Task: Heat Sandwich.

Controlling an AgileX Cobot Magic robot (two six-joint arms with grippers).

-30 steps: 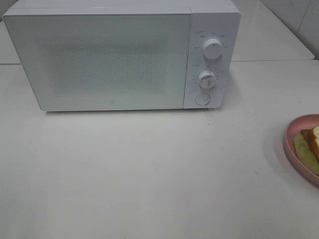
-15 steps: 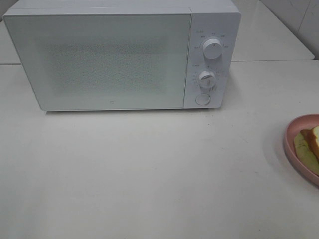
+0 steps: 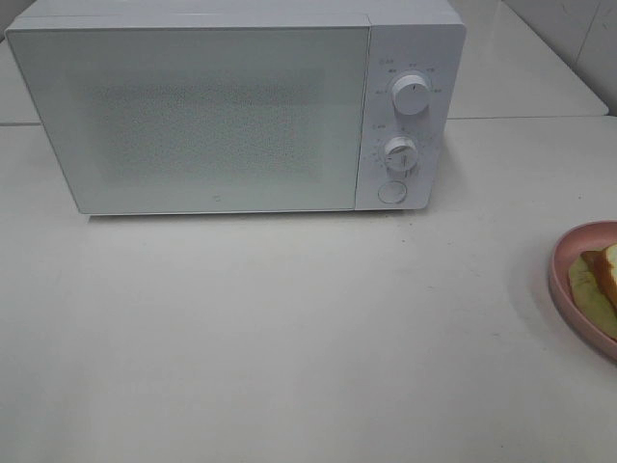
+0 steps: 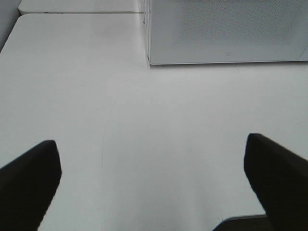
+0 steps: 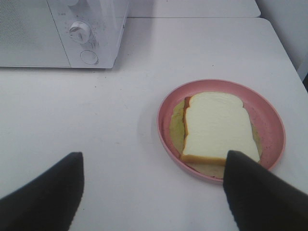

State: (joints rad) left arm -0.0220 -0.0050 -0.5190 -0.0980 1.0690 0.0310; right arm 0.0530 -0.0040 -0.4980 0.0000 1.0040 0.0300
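The sandwich (image 5: 216, 126), white bread with a tan crust and green lettuce, lies on a round pink plate (image 5: 166, 120); it also shows at the right edge of the high view (image 3: 600, 280), on the plate (image 3: 561, 270). The white microwave (image 3: 231, 106) stands at the back with its door shut. My right gripper (image 5: 154, 190) is open and empty, hovering over the table just short of the plate. My left gripper (image 4: 151, 180) is open and empty over bare table in front of the microwave (image 4: 226, 31). Neither arm shows in the high view.
The microwave has two dials (image 3: 412, 96) and a round button (image 3: 391, 192) on its right panel, also in the right wrist view (image 5: 79, 31). A table seam runs behind it. The white table (image 3: 289, 328) spreads out in front.
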